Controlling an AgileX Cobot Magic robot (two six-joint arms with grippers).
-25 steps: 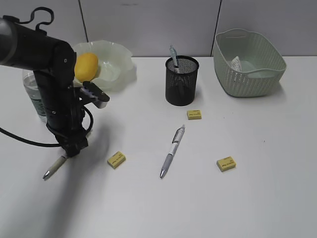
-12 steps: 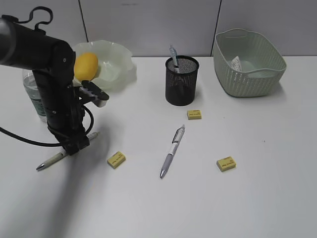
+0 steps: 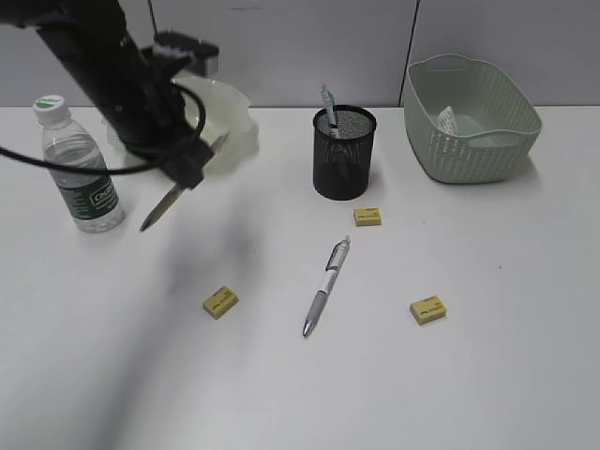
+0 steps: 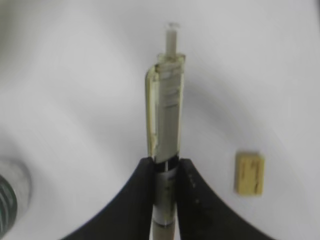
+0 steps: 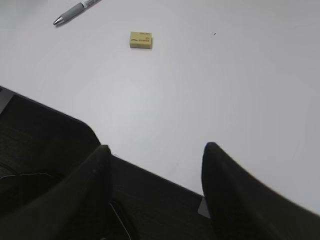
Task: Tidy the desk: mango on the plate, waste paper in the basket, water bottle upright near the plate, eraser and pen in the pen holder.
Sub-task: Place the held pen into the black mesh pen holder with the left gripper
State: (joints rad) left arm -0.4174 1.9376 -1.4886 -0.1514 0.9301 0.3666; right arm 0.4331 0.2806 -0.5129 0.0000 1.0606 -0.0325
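Note:
My left gripper hangs above the desk, shut on a pen that slants tip-down between the water bottle and the plate. In the left wrist view the pen sticks out past the closed gripper. The water bottle stands upright at the left. The plate is partly behind my arm, and the mango is hidden. The pen holder holds one pen. Another pen lies mid-desk. Three yellow erasers lie loose. Waste paper sits in the basket. My right gripper is open and empty.
The right wrist view looks over the desk's near edge, with an eraser and a pen tip far ahead. An eraser and the bottle show below the left gripper. A grey partition wall backs the desk.
My left gripper closed on the pen lying at the left, lifted it off the desk and carried it up and to the right toward the plate. The right arm has not moved.

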